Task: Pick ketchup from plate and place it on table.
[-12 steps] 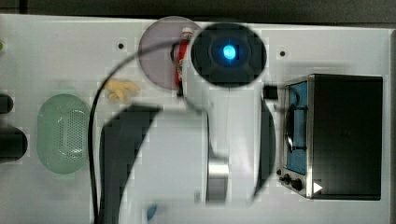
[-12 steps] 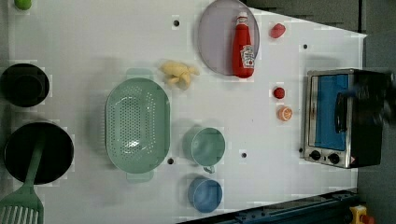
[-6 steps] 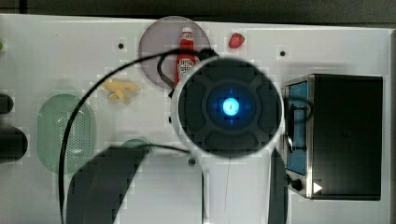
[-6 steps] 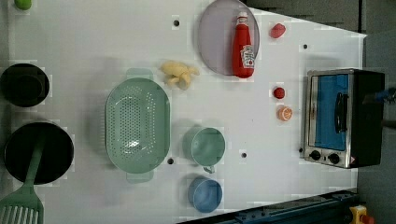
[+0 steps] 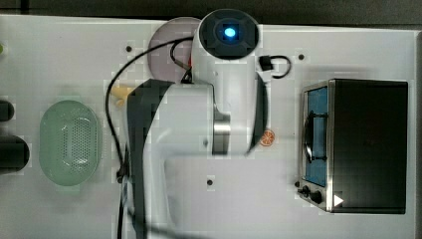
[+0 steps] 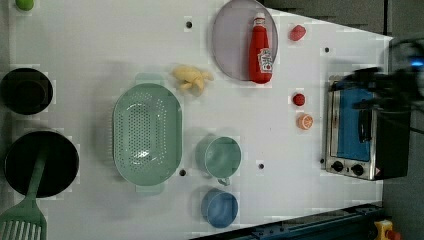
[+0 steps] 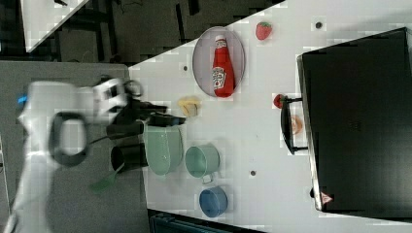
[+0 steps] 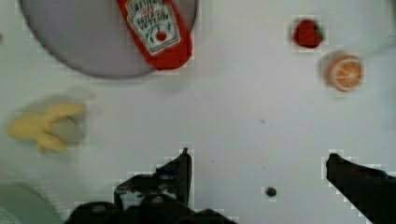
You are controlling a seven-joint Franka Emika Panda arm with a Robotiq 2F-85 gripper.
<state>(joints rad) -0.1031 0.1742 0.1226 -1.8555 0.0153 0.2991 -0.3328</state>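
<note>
- Black pot (image 6: 40,162), round, dark, with a pale green slotted spatula (image 6: 22,220) lying across it; far left of the left view.
- Pale green perforated oval basket (image 6: 146,132), plastic; right of the pot in the left view.
- Yellow peeled banana piece (image 6: 191,78); just above the basket's upper right in the left view.
- Pale green round cup (image 6: 220,157) and small blue round bowl (image 6: 220,208); right of the basket in the left view.
- Dull grey-lilac flat round plate (image 6: 231,45); upper middle of the left view.
- Slim red ketchup bottle (image 6: 261,50) with whitish cap; lying flat on the plate's right part in the left view, untouched.
- Red strawberry (image 6: 297,33), small round red fruit (image 6: 299,99), orange slice (image 6: 304,121); right of the plate in the left view.
- Black-fingered gripper (image 8: 257,170); spread wide, empty, above the bare white tabletop (image 8: 243,112) near the plate's edge.
- Silver and black toaster oven (image 6: 362,132); far right of the left view.
</note>
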